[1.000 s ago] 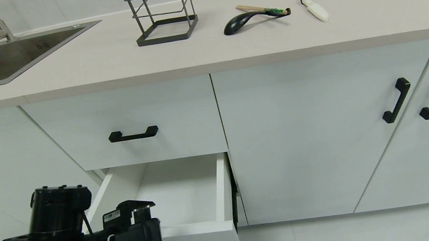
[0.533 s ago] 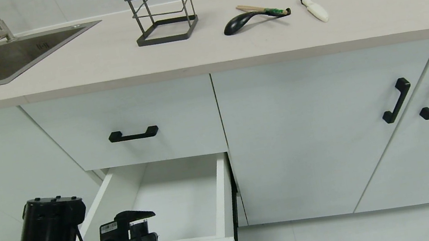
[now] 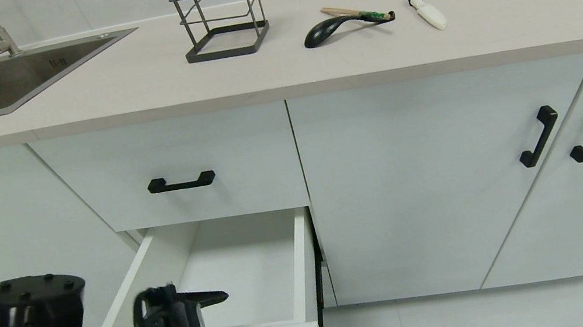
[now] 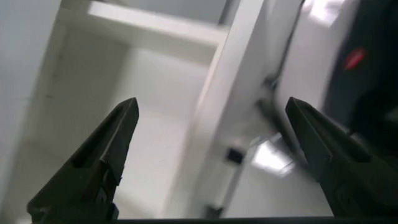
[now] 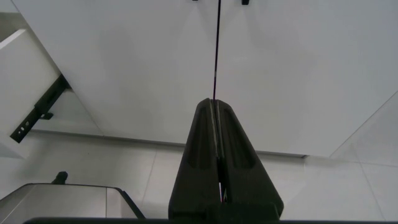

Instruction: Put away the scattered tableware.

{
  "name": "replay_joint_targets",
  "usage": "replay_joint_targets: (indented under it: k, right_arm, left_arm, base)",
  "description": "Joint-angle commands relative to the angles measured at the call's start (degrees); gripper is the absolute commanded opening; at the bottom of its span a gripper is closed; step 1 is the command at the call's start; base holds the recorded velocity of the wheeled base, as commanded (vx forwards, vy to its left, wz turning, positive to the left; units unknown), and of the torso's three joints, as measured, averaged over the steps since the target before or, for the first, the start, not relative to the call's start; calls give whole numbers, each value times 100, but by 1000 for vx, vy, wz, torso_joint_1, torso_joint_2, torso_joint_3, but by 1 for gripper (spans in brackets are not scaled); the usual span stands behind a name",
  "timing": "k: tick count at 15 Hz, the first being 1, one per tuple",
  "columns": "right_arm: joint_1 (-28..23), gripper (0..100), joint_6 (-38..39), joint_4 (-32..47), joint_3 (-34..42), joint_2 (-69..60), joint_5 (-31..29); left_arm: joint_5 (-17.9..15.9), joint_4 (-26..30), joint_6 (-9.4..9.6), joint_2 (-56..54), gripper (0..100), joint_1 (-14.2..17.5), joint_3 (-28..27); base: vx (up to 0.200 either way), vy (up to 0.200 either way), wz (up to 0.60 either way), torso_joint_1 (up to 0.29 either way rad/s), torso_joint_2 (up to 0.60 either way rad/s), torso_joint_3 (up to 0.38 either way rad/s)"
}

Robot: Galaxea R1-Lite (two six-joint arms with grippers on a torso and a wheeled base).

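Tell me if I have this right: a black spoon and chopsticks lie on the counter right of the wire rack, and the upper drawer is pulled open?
Not quite. The head view shows the upper drawer shut; the lower drawer is the one pulled open. The black spoon and chopsticks do lie on the counter right of the wire rack.

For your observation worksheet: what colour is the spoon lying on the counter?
Glossy black. The spoon shows best in the head view.

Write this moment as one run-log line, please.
lower drawer: open | left gripper: open, by drawer front | right gripper: shut | spoon, chopsticks, white utensil: on counter
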Motion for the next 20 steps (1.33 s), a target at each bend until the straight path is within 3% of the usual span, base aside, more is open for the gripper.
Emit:
replay_joint_targets:
  k: [1,2,3,4,5,6,9,11,13,14,15,16,17,18,19,20]
  right_arm:
    - [1,0,-4,0,2,7,2]
    - [1,0,-4,0,2,7,2]
    - [1,0,-4,0,2,7,2]
    - [1,0,-4,0,2,7,2]
    - [1,0,5,0,-6,7,2]
    - [1,0,-4,0,-6,7,2]
    - [1,0,5,0,-6,7,2]
    - [1,0,-4,0,-6,7,2]
    - [1,0,-4,0,-6,7,2]
    - [1,0,5,0,2,7,2]
    - [1,0,-4,0,-6,7,2]
    - [1,0,-4,0,2,7,2]
    - [1,0,-4,0,-6,7,2]
    - [1,0,-4,0,2,7,2]
    - [1,0,-4,0,2,7,2]
    - [1,0,-4,0,2,7,2]
  left_arm:
    - [-118,14,-2483,-1146,100,-762,-39]
    - [-118,-3,-3801,-1356,100,-710,-100]
    - [-127,-47,-4847,-1488,100,-534,-100]
    - [-127,-91,-5287,-1576,100,-446,-21]
    - [-127,-206,-5366,-1770,100,-358,383]
    - [-127,-381,-5164,-2174,100,-130,796]
    - [207,-434,-4803,-3105,100,987,1042]
    - [515,-575,-4030,-4125,100,1470,1473]
    - [524,-627,-3362,-5145,100,2076,1833]
    - [524,-627,-3300,-5329,100,2164,1921]
    - [533,-566,-3239,-6217,100,2446,2246]
    - [541,-434,-3265,-6656,100,2525,2334]
    - [568,-74,-3344,-7113,100,2542,2325]
    - [717,796,-3397,-7781,100,2551,2334]
    - [831,1438,-3371,-7781,100,2551,2325]
    - [1113,1552,-3476,-7781,100,2551,2334]
  base:
    - [0,0,0,0,0,0]
    - [0,0,0,0,0,0]
    - [0,0,0,0,0,0]
    - [0,0,0,0,0,0]
    - [0,0,0,0,0,0]
    - [0,0,0,0,0,0]
    - [0,0,0,0,0,0]
    - [0,0,0,0,0,0]
    - [0,0,0,0,0,0]
    - [0,0,0,0,0,0]
    - [0,0,0,0,0,0]
    - [0,0,0,0,0,0]
    - [0,0,0,0,0,0]
    - [0,0,0,0,0,0]
    - [0,0,0,0,0,0]
    - [0,0,0,0,0,0]
